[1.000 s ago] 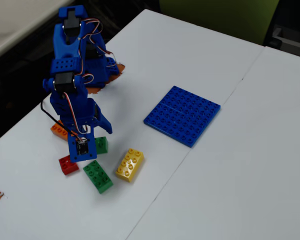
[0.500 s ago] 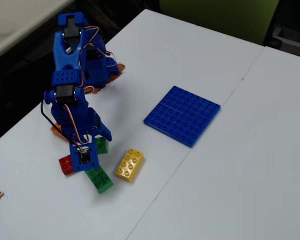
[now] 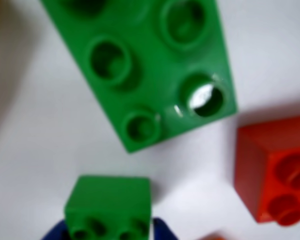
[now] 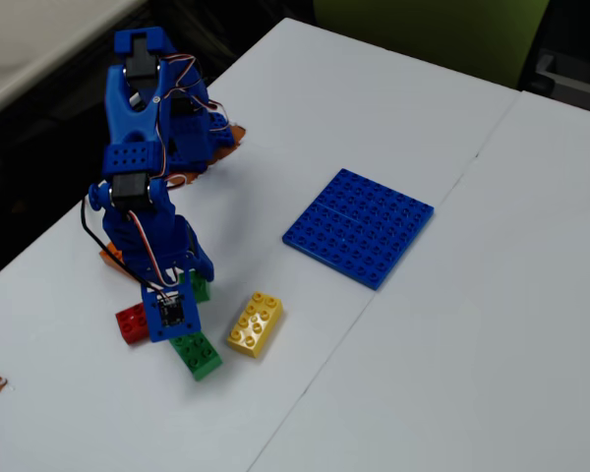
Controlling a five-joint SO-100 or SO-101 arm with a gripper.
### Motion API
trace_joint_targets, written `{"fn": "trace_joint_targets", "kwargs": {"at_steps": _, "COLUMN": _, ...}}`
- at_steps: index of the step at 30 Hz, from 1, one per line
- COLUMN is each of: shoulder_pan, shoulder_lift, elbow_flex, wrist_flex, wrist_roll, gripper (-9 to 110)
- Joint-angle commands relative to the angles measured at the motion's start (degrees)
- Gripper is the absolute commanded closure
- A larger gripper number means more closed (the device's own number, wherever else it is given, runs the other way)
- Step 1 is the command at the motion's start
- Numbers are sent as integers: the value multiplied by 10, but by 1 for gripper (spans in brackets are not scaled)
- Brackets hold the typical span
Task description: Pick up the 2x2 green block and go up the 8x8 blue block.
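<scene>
While the blue arm [image 4: 143, 147] was bent low over the brick pile on the white tabletop [image 4: 452, 324], the small green block [image 3: 109, 206] sat right at the bottom edge of the wrist view, at about 6 o'clock, with a bit of blue finger [image 3: 162, 230] showing on each side of it. So the fingers [image 3: 110, 232] were narrow and hugging that block from both sides, though I honestly couldn't tell if it was actually squeezed or lifted off the surface yet.

Up at 12 o'clock in the wrist view was the long green brick [image 3: 150, 65], tilted and kinda blurry, and at 4 o'clock the red brick [image 3: 275, 170] was poking in from the edge. All three were apart from each other, white tabletop between them.

From the fixed view the small green block [image 4: 199, 287] was mostly hidden behind the arm's wrist, just a sliver peeking out. The red brick [image 4: 131, 323] was at 9 o'clock from the wrist camera, the long green brick [image 4: 197, 354] at 6 o'clock, and a yellow brick [image 4: 255, 323] at 3 o'clock, near but not touching. The big blue plate [image 4: 359, 226] lay flat well apart from all that, off toward 2 o'clock. An orange brick [image 4: 110, 258] was barely visible behind the arm.
</scene>
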Motion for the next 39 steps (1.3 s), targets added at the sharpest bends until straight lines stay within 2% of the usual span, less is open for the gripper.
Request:
{"fn": "trace_joint_targets", "kwargs": {"at_steps": 1, "shoulder_pan": -7, "shoulder_lift": 3, "elbow_flex": -25, "wrist_flex": 3, "wrist_roll": -4, "gripper": 84}}
{"fn": "trace_joint_targets", "kwargs": {"at_steps": 11, "shoulder_pan": -11, "shoulder_lift": 18, "elbow_flex": -28, "wrist_flex": 22, "wrist_roll": -18, "gripper": 90}}
{"fn": "trace_joint_targets", "kwargs": {"at_steps": 14, "shoulder_pan": 3, "shoulder_lift": 69, "elbow_flex": -31, "wrist_flex": 72, "wrist_roll": -66, "gripper": 91}}
{"fn": "trace_joint_targets", "kwargs": {"at_steps": 18, "shoulder_pan": 10, "shoulder_lift": 145, "elbow_flex": -98, "wrist_flex": 214, "wrist_roll": -145, "gripper": 92}}
{"fn": "trace_joint_targets", "kwargs": {"at_steps": 23, "shoulder_pan": -47, "shoulder_lift": 280, "elbow_flex": -76, "wrist_flex": 234, "wrist_roll": -202, "gripper": 93}}
{"fn": "trace_joint_targets", "kwargs": {"at_steps": 32, "shoulder_pan": -228, "shoulder_lift": 399, "elbow_flex": -97, "wrist_flex": 221, "wrist_roll": -83, "gripper": 94}}
{"fn": "trace_joint_targets", "kwargs": {"at_steps": 39, "shoulder_pan": -327, "shoulder_lift": 447, "elbow_flex": -171, "wrist_flex": 231, "wrist_roll": -22, "gripper": 94}}
